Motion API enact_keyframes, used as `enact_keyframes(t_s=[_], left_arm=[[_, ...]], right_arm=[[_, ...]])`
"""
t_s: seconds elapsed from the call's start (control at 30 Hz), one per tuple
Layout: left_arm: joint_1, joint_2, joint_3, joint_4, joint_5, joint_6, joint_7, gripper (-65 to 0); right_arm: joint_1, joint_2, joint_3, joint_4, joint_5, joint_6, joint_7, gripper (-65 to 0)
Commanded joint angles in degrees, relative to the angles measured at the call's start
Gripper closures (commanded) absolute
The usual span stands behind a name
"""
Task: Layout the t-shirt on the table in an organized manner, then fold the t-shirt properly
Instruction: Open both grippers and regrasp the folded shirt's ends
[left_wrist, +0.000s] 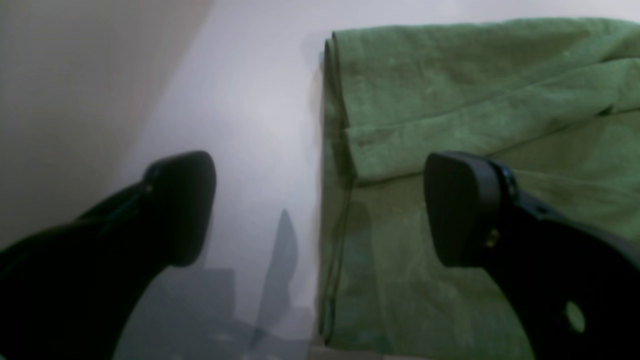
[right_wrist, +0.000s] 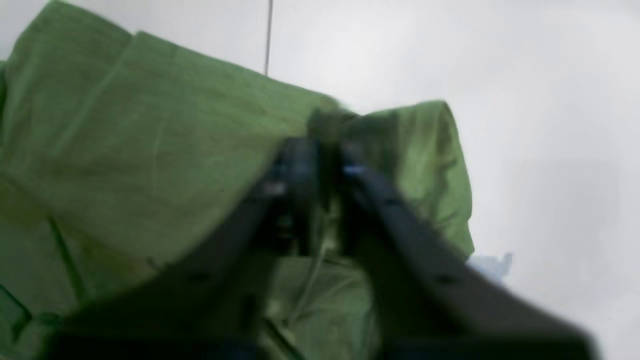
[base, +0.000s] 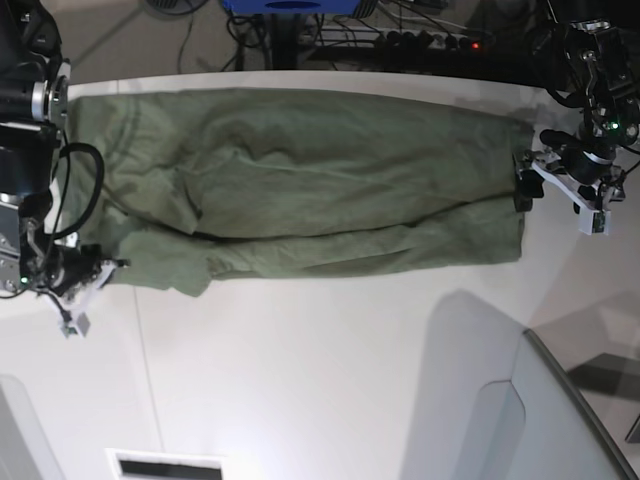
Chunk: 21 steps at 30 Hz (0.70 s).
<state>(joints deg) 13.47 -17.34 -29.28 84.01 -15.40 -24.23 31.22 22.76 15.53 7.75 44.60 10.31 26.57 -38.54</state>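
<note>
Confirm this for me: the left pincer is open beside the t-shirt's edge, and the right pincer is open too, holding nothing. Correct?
Not quite. The right pincer is shut on a fold of the t-shirt, as the right wrist view shows. The rest holds: the left pincer is open at the shirt's edge, one finger over the white table.

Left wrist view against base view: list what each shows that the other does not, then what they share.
Only the left wrist view shows the left gripper from close up, jaws wide apart, one finger over bare table, the other over cloth, astride the t-shirt edge, with folded layers visible there.

Only the base view shows the whole t-shirt stretched across the table, the right gripper at its opposite end, a grey panel and floor cables.

Both show the shirt, the white table and the left gripper.
</note>
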Motion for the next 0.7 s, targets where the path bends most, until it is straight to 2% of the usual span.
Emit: enact_keyframes(t_s=[0.0, 0.17, 0.47, 0.67], left_arm=[[-0.42, -0.99, -0.39, 0.78, -0.56, 0.10, -1.20, -64.5], [-0.60, -0.99, -0.39, 0.52, -0.56, 0.10, -1.11, -64.5], [-0.77, -0.99, -0.39, 0.52, -0.56, 0.10, -1.11, -64.5], [-0.77, -0.99, -0.39, 0.52, -0.56, 0.10, -1.11, -64.5]], right_arm=[[1.63, 0.87, 0.12, 0.81, 0.38, 0.03, 0.61, 0.0], [1.54, 0.87, 0.30, 1.86, 0.38, 0.03, -0.09, 0.0], [-4.43, 0.69, 0.47, 18.92, 0.46, 0.03, -9.59, 0.0], [-7.51, 0.43, 0.56, 25.86, 0.64, 0.03, -16.44, 0.0]])
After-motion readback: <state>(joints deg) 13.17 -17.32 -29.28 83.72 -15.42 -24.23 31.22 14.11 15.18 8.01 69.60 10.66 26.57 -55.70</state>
